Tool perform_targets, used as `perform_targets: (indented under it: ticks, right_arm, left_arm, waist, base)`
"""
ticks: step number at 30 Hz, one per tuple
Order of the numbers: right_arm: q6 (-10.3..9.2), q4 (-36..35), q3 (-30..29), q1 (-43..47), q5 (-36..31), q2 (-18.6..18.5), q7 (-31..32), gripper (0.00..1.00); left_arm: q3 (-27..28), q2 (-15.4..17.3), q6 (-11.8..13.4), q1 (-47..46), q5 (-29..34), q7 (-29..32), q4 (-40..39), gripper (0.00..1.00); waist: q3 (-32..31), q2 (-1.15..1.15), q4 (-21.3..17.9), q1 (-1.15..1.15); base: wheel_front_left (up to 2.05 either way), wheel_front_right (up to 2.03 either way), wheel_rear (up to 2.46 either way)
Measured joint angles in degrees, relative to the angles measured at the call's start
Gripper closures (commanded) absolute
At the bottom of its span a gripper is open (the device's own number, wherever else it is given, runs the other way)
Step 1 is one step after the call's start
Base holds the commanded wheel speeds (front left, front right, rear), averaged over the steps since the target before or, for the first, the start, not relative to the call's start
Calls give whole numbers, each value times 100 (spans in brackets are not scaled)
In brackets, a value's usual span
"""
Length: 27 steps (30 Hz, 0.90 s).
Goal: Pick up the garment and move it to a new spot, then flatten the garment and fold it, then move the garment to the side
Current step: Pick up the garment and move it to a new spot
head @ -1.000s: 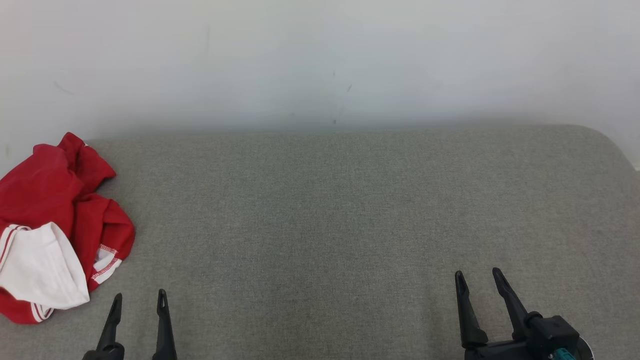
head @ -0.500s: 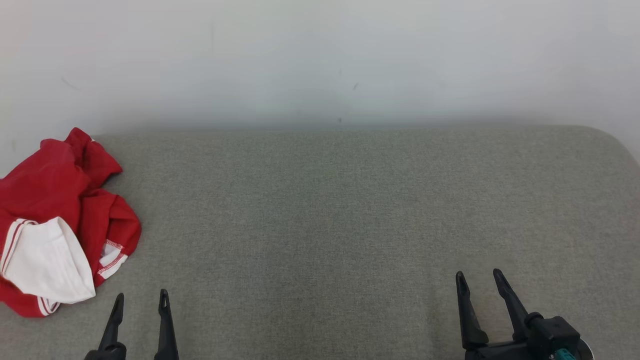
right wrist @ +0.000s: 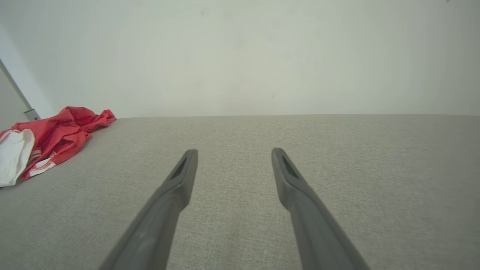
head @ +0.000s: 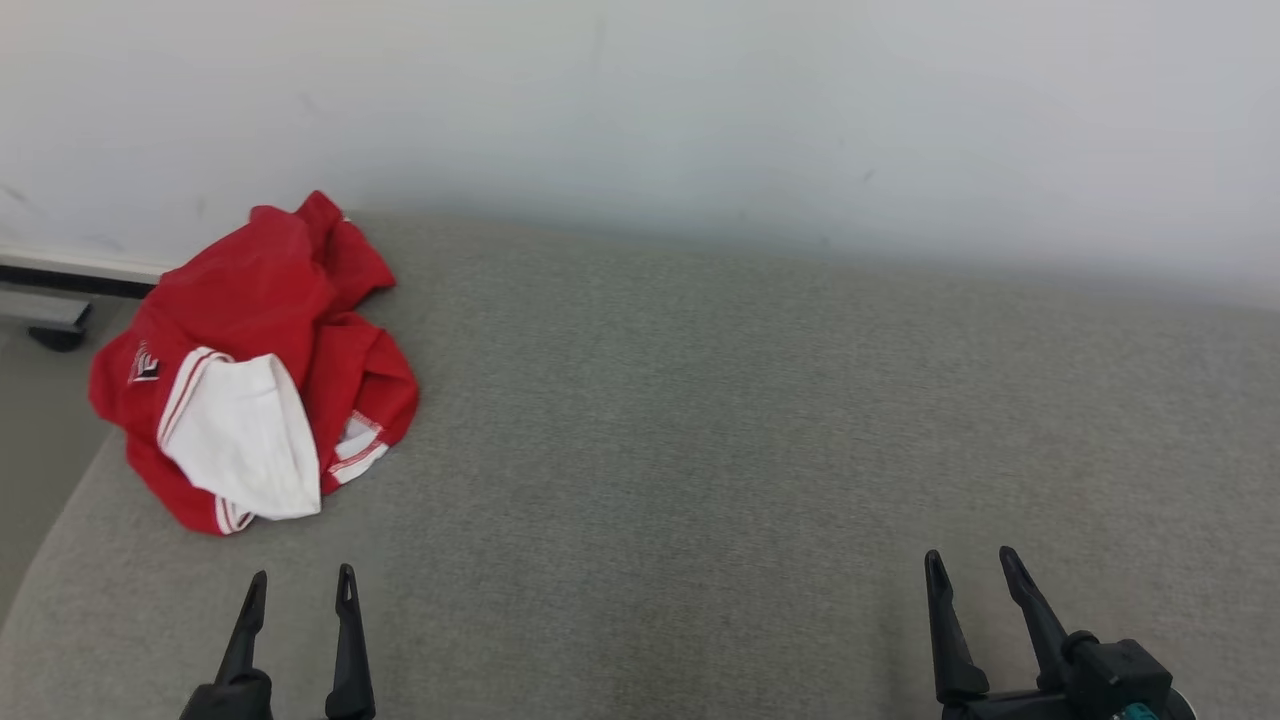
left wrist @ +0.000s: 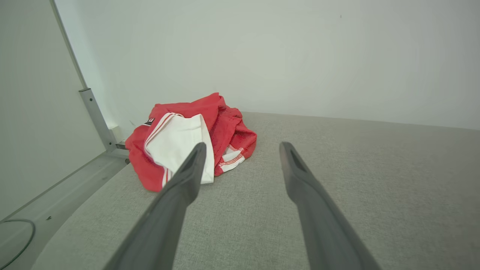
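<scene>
A crumpled red garment (head: 250, 330) with a white panel and white-striped trim is seen heaped at the far left corner of the grey fabric-covered desk (head: 700, 420), close to the pale wall (head: 640, 100). The left hand (head: 302, 578) is held over the desk's near edge, fingers spread and empty, near the garment but apart from it. The right hand (head: 970, 556) is likewise spread with nothing between its fingers, well apart from the garment at the near right.
</scene>
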<state>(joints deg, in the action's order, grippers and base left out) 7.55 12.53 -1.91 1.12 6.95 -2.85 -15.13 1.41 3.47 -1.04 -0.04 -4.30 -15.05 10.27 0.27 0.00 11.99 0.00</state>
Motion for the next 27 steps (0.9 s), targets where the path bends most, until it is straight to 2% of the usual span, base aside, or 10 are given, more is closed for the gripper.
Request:
perform_targets:
  ticks: [2, 8, 16, 21, 27]
  right_arm:
    - [0, 10, -7, 1, -7, -2, -1, 0]
    - [0, 52, 13, 2, -8, -2, 0, 0]
    - [0, 113, 170, -19, -10, 0, 0, 0]
    - [0, 185, 299, -156, -26, 0, 0, 0]
    - [0, 255, 369, -180, -22, -1, 0, 0]
  left_arm:
    - [11, -3, 18, 4, -14, 0, 9, 0]
    - [65, 0, 62, 56, -36, 0, 10, 0]
    - [191, 3, 142, 155, -89, 0, -35, 0]
    - [286, -1, 215, 255, -131, 0, -142, 0]
    - [339, -12, 257, 327, -134, 0, -212, 0]
  waist:
    - [13, 0, 308, 0]
    - [19, 0, 914, 0]
    - [4, 0, 1514, 0]
    - [39, 0, 1723, 0]
    - [33, 0, 1740, 0]
  base:
    - [0, 0, 0]
    - [0, 0, 0]
    - [0, 0, 0]
    - [0, 0, 0]
    - [0, 0, 0]
